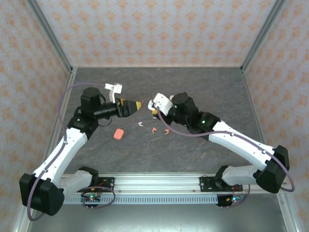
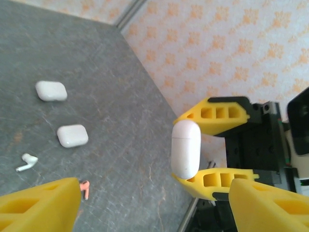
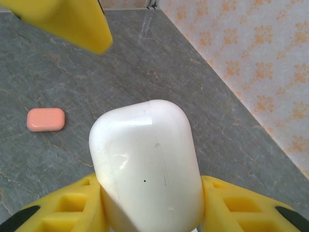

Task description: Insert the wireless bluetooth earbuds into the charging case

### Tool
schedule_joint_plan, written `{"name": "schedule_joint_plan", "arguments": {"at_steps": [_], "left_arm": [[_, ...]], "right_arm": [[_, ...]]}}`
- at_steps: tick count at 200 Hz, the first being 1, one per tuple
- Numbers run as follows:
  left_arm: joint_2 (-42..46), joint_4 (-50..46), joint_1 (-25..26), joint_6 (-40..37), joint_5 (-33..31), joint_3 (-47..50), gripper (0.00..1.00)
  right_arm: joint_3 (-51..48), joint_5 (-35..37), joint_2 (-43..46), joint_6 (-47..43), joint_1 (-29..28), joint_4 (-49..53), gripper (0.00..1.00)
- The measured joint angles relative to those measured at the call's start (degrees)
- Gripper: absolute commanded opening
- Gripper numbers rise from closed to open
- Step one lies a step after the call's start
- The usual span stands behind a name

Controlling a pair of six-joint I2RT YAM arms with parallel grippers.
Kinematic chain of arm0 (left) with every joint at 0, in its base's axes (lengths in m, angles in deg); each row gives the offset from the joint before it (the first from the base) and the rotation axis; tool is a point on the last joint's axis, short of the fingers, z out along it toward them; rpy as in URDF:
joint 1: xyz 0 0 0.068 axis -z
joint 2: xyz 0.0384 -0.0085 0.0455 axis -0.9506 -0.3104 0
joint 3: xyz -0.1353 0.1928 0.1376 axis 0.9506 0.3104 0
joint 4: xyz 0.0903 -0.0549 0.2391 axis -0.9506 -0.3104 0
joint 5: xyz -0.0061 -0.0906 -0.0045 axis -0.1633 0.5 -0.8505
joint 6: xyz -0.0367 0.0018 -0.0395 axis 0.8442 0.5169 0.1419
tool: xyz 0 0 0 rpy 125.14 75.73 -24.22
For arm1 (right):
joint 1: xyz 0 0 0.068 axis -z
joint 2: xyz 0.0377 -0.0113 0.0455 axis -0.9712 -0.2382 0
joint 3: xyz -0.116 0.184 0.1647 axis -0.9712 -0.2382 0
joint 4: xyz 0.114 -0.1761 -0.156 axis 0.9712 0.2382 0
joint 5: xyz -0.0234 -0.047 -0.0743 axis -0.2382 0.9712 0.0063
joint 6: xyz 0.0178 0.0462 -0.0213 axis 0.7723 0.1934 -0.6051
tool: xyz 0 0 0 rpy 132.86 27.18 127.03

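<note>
wireless bluetooth earbuds (image 2: 26,163): loose on table (image 2: 120,121), near the middle, nothing gripping them
right gripper (image 3: 149,193): clamped on white case (image 3: 145,145)
left gripper (image 1: 135,105): wide, empty
left wrist: two spare cases (image 2: 72,136)
right wrist: coral case (image 3: 46,119)

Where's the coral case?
In the top view the coral case lies on the table left of centre, below the left gripper, left of the loose earbuds.

Robot lab test cell, not a lived-in room. Grey marble-pattern tabletop (image 1: 159,82). Peach wallpapered panels (image 1: 154,29) box it in behind and on both sides. Bare aluminium posts (image 1: 51,35) at its far corners. Slotted aluminium rail (image 1: 154,182) along its near edge, arm bases (image 1: 227,175) bolted there.
</note>
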Motion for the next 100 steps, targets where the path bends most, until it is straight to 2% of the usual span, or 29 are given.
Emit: {"name": "schedule_joint_plan", "arguments": {"at_steps": [50,100], "left_arm": [[-2.4,-0.8,4.0,-0.1,0.0,-0.9,0.79],[-5.3,-0.6,6.9,-0.1,-0.1,-2.6,0.66]], "right_arm": [[-0.8,0.2,0.2,-0.6,-0.8,0.0,0.42],[-1.2,0.1,0.9,-0.5,-0.8,-0.4,0.42]]}}
